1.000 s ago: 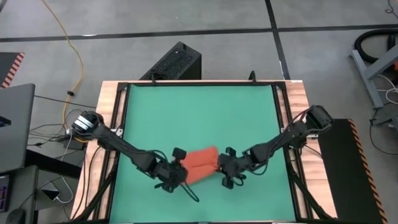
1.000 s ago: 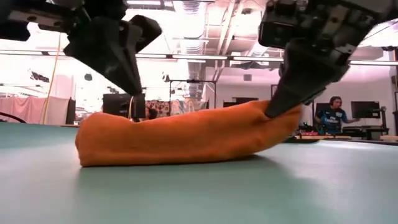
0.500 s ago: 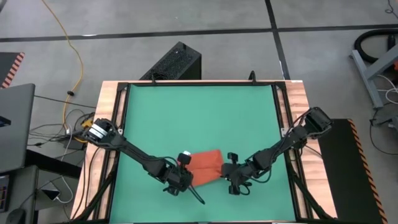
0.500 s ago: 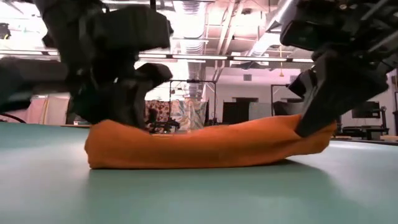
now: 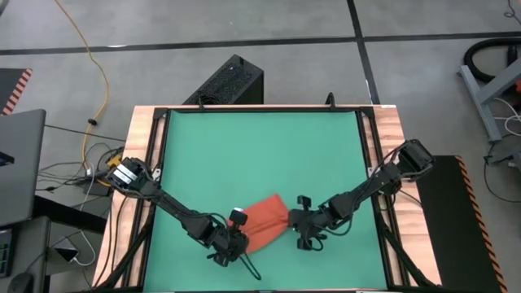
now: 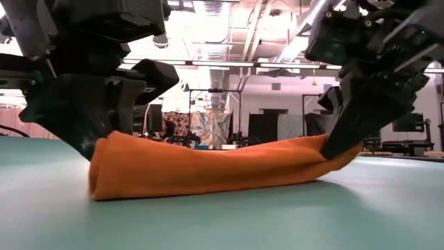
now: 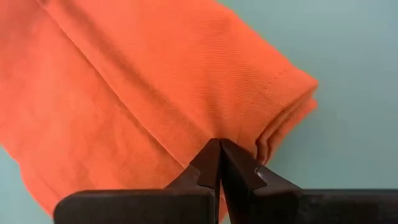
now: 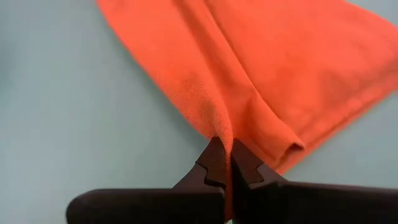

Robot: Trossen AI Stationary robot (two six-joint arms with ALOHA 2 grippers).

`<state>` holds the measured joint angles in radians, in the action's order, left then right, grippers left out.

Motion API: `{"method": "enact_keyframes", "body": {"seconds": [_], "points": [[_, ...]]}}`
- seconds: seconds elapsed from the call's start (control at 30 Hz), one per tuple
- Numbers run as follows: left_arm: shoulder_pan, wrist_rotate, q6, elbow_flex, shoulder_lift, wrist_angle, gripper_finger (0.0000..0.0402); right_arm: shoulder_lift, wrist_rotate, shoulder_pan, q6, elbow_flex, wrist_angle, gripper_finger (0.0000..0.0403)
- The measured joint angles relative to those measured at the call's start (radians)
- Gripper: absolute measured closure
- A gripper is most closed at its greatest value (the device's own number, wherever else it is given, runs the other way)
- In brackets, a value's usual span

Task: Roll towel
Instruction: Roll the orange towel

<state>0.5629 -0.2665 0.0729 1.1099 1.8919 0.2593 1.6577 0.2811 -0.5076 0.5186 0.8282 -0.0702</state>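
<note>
The towel (image 5: 264,220) is a rust-orange cloth folded into a long, thick bundle (image 6: 208,170). It lies on the green mat near the table's near edge, its left end nearer that edge. My left gripper (image 5: 238,238) is shut on the bundle's left end, low over the mat (image 6: 97,149). My right gripper (image 5: 291,221) is shut on the right end (image 6: 333,149). No white tag shows. My left gripper pinches the towel near its left end corner (image 7: 211,134) between its two fingers, slanting down from the left; stacked folded layers (image 7: 273,134) show beside the tips. That end rests on the mat. My right gripper pinches a raised ridge of cloth (image 8: 219,124) at the right end, slanting down from the right. The ridge is drawn up into the tips, and that end (image 6: 340,147) sits slightly above the mat.
The green mat (image 5: 260,155) lies bare across the table's far half. A black frame (image 5: 145,163) runs round the mat. A black box (image 5: 230,81) stands on the floor beyond the far edge.
My left gripper has sunk and gone toward the near edge with the towel's left end. The bundle now lies slanted on the mat, no longer level across it. Its right end, held up off the mat a second ago, has come down close to it.
</note>
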Motion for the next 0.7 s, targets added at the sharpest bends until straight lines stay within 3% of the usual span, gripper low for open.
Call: {"method": "enact_keyframes", "body": {"seconds": [0.23,0.4,0.7], "points": [[-0.001,0.016,-0.058,0.0,0.0,-0.008,0.0401,0.0,-0.071,0.057,-0.004,0.024,-0.005,0.0393],[-0.001,0.024,-0.107,0.0,0.0,-0.009,0.0401,0.0,-0.218,0.121,-0.02,0.066,-0.002,0.0393],[-0.003,0.024,-0.147,0.0,0.003,-0.005,0.0401,-0.001,-0.373,0.221,-0.015,0.099,-0.018,0.0393]]}}
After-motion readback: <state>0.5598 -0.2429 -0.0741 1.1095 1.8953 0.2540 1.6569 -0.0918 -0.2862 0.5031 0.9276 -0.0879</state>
